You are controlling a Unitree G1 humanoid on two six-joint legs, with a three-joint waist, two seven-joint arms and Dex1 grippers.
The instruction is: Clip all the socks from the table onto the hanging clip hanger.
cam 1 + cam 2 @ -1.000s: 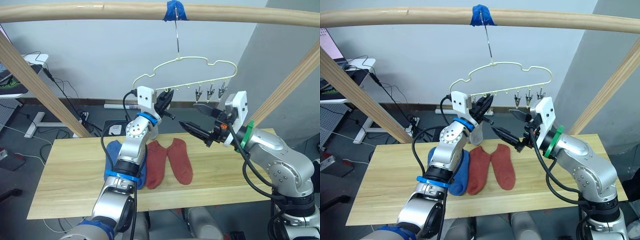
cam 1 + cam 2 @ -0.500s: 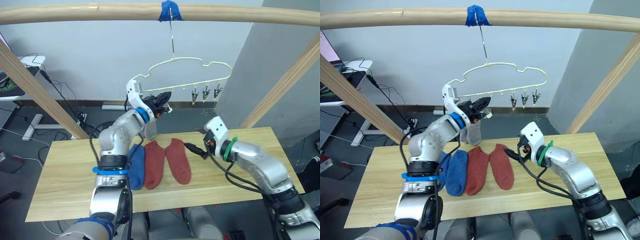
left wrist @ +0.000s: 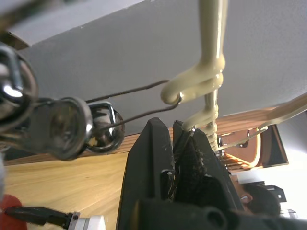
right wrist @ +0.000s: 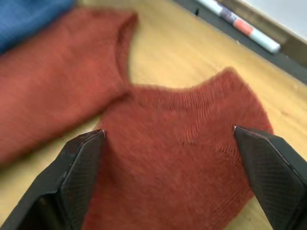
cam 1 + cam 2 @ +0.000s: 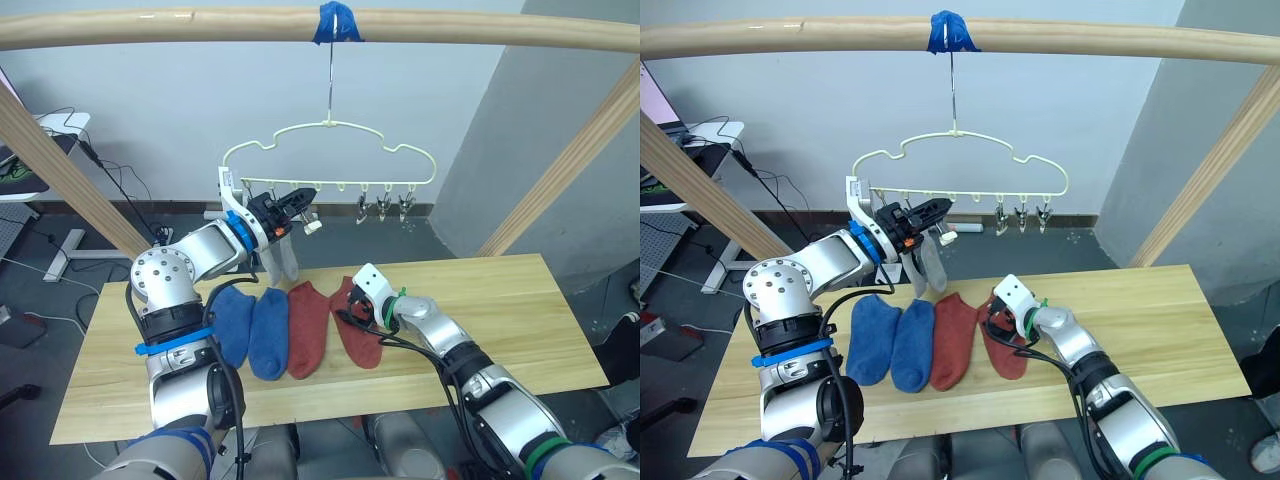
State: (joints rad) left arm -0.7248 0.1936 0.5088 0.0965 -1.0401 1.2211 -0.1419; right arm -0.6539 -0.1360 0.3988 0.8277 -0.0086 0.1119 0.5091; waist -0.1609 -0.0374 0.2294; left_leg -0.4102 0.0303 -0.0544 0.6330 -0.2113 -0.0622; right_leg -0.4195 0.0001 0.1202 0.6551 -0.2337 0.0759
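Our right gripper (image 4: 168, 143) hovers low over the rightmost rust red sock (image 5: 355, 325), fingers spread wide to either side of its cuff end, so we read this as lining up a pinch on the soft ribbed knit. Four socks lie flat in a row on the pale plank table (image 5: 500, 310): two blue socks (image 5: 250, 325), then the two rust ones, touching side by side. Our left gripper (image 5: 297, 202) is raised at the clip hanger (image 5: 330, 150), black fingers closed tight near a clip, probably steadying the thin cream wire frame; whether they pinch anything we cannot tell. Two light grey socks hang limp just below that hand. Three small metal clips (image 5: 383, 207) dangle free on the right side of the hanger.
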